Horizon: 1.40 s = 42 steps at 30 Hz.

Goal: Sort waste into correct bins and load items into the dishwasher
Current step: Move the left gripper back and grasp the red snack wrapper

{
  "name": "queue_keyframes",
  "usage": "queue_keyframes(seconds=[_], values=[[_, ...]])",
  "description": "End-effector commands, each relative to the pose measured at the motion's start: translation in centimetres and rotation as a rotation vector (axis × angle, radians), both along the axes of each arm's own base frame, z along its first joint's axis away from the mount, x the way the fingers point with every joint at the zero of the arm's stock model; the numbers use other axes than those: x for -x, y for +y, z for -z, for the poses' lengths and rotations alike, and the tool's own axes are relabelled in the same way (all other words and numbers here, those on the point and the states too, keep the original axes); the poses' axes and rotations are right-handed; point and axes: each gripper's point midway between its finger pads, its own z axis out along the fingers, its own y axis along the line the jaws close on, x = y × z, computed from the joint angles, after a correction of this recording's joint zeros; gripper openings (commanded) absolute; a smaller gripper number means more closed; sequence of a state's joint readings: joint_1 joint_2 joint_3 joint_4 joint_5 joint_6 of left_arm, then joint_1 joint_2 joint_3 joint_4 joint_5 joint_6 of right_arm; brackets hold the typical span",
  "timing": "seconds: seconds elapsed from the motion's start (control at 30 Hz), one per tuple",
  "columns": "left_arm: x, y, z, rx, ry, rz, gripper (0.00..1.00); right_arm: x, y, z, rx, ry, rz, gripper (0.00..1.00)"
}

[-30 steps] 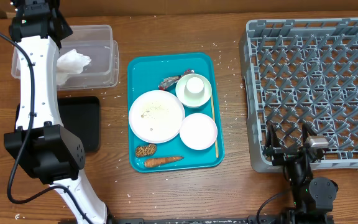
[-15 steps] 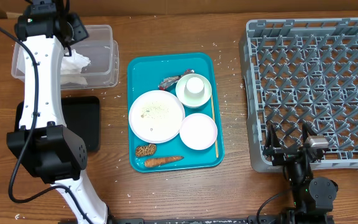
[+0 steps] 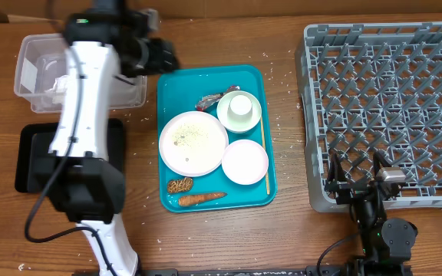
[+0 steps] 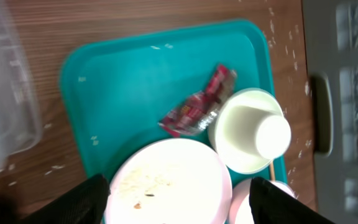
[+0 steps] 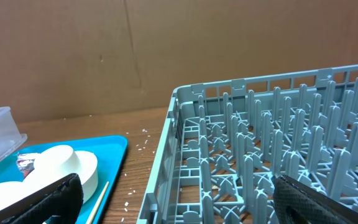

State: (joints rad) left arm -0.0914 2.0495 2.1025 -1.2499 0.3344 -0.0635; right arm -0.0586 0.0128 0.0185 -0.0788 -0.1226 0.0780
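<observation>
My left gripper (image 3: 162, 57) hovers open and empty at the far left corner of the teal tray (image 3: 173, 86). In its wrist view the left gripper (image 4: 182, 205) frames the white plate (image 4: 166, 183) strewn with rice (image 4: 143, 180). The red-and-white wrapper (image 4: 197, 107) lies beside a bowl holding an upturned cup (image 4: 272, 135). Overhead, the plate (image 3: 193, 142), cup (image 3: 240, 106), second bowl (image 3: 245, 162), chopstick (image 3: 263, 146), carrot (image 3: 202, 198) and brown piece (image 3: 179, 185) lie on the tray. My right gripper (image 3: 355, 182) rests open at the dish rack's (image 3: 390, 100) near edge.
The clear tub (image 3: 41, 73) stands left of the teal tray, partly covered by my left arm. The black tray (image 3: 31, 161) lies in front of the tub. Rice grains are scattered on the wood between tray and rack. In the right wrist view the rack (image 5: 278, 143) fills the right side.
My left gripper has swung right, from over the clear tub to the teal tray's far left corner, with nothing in it. The right arm has not moved.
</observation>
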Motion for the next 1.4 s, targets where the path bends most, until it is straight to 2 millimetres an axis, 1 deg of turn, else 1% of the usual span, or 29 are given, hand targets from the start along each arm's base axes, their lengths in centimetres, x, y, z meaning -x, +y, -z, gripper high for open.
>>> queue_keyframes(seconds=[0.0, 0.07, 0.1, 0.13, 0.17, 0.37, 0.6, 0.7, 0.77, 0.87, 1.0, 1.17, 1.37], values=[[0.4, -1.8, 1.0, -0.172, -0.036, 0.12, 0.76, 0.0, -0.3, 0.2, 0.004, -0.004, 0.014, 1.0], [0.7, -3.2, 1.8, -0.188, -0.031, 0.182, 0.77, 0.0, -0.3, 0.2, 0.004, -0.004, 0.014, 1.0], [0.8, -3.9, 2.4, -0.196, -0.024, 0.217, 0.79, 0.0, -0.3, 0.2, 0.004, -0.004, 0.014, 1.0], [0.9, -4.3, 3.1, -0.208, -0.016, 0.243, 0.8, 0.0, -0.3, 0.2, 0.004, -0.004, 0.014, 1.0], [0.9, -4.8, 4.6, -0.237, 0.011, 0.275, 0.81, 0.0, -0.3, 0.2, 0.004, -0.004, 0.014, 1.0], [0.7, -4.6, 9.2, -0.291, 0.094, 0.325, 0.79, 0.0, -0.3, 0.2, 0.004, -0.004, 0.014, 1.0], [-0.4, -5.1, 12.8, -0.311, 0.087, 0.43, 0.79, 0.0, -0.3, 0.2, 0.004, -0.004, 0.014, 1.0], [-1.1, -5.3, 13.6, -0.311, 0.074, 0.43, 0.78, 0.0, -0.3, 0.2, 0.004, -0.004, 0.014, 1.0], [-1.5, -5.4, 13.7, -0.307, 0.061, 0.428, 0.77, 0.0, -0.3, 0.2, 0.004, -0.004, 0.014, 1.0], [-1.8, -5.5, 13.9, -0.307, 0.052, 0.433, 0.72, 0.0, -0.3, 0.2, 0.004, -0.004, 0.014, 1.0], [-1.5, -5.6, 14.1, -0.302, 0.059, 0.446, 0.71, 0.0, -0.3, 0.2, 0.004, -0.004, 0.014, 1.0], [-1.0, -6.6, 14.0, -0.243, 0.064, 0.472, 0.7, 0.0, -0.3, 0.2, 0.004, -0.004, 0.014, 1.0], [-0.6, -6.5, 14.7, -0.242, 0.084, 0.474, 0.68, 0.0, -0.3, 0.2, 0.004, -0.004, 0.014, 1.0]])
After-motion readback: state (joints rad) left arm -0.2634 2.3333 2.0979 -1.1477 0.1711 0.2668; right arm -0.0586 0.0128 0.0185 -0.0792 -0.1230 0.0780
